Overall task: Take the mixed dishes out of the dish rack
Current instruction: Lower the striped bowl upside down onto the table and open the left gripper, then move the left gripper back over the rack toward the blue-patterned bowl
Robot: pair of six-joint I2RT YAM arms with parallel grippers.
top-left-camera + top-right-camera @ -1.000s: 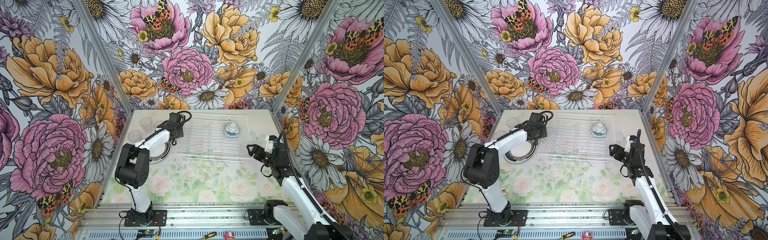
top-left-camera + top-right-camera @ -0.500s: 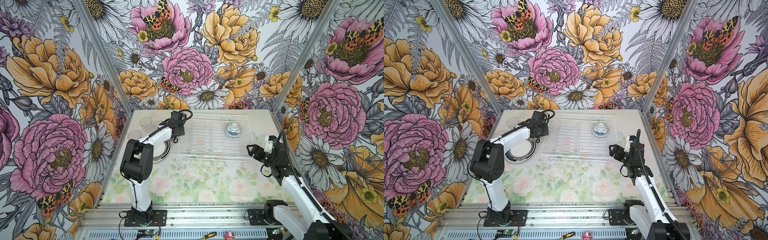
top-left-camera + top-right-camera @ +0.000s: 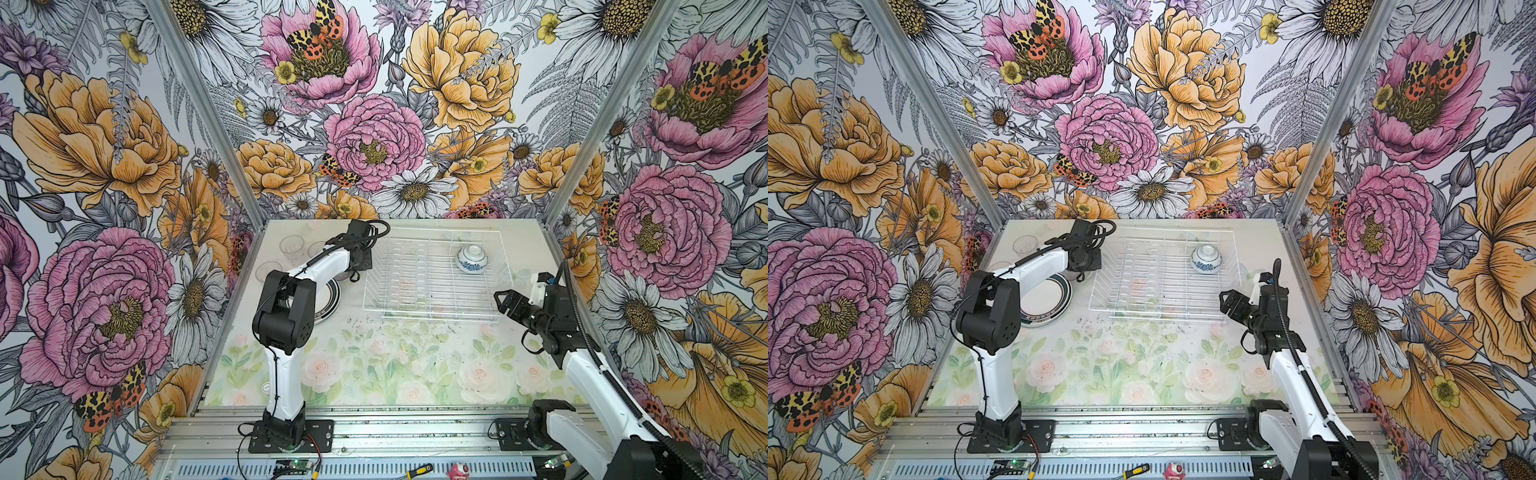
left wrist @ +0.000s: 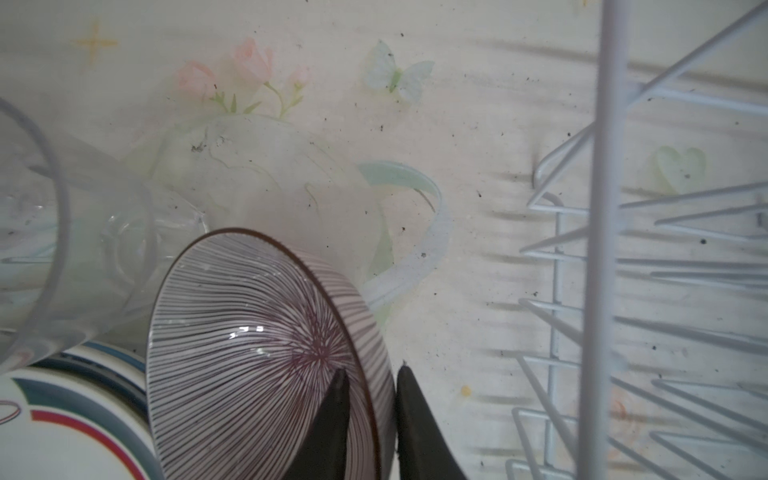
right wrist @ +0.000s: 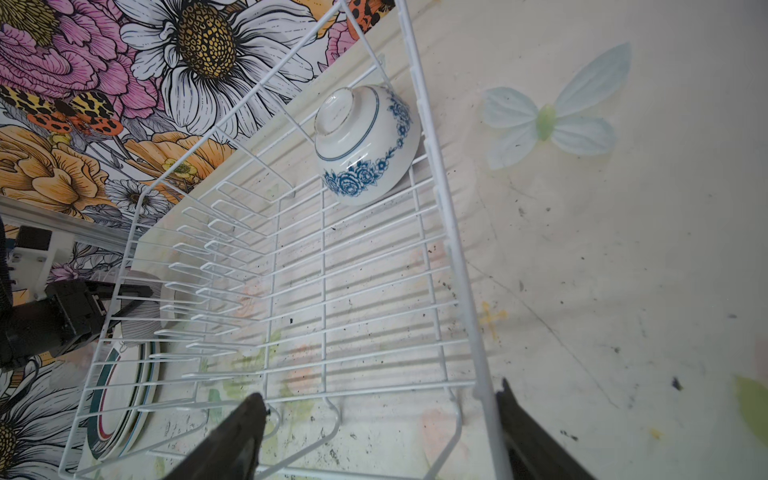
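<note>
The white wire dish rack (image 3: 432, 311) (image 3: 1158, 319) sits at the back of the table. A small white bowl with blue flowers (image 3: 472, 257) (image 3: 1206, 258) (image 5: 365, 141) lies upside down in its far right part. Left of the rack, my left gripper (image 4: 372, 370) straddles the rim of a tilted bowl with thin purple stripes (image 4: 249, 340), one finger inside and one outside, the jaws slightly parted. In both top views the wrist hides this bowl. My right gripper (image 3: 503, 297) (image 5: 381, 388) is open at the rack's near right corner, with the rim wire passing between its fingers.
Stacked white plates with dark rims (image 3: 328, 297) (image 3: 1044, 305) (image 4: 62, 415) lie left of the rack under the left arm. Clear glass tumblers (image 3: 291, 247) (image 4: 54, 249) stand at the back left, close to the striped bowl. Flowered walls close three sides.
The left arm's elbow has swung toward the back and slightly right while its wrist stayed by the rack's left end. Its jaws have parted a little. The right arm has not moved.
</note>
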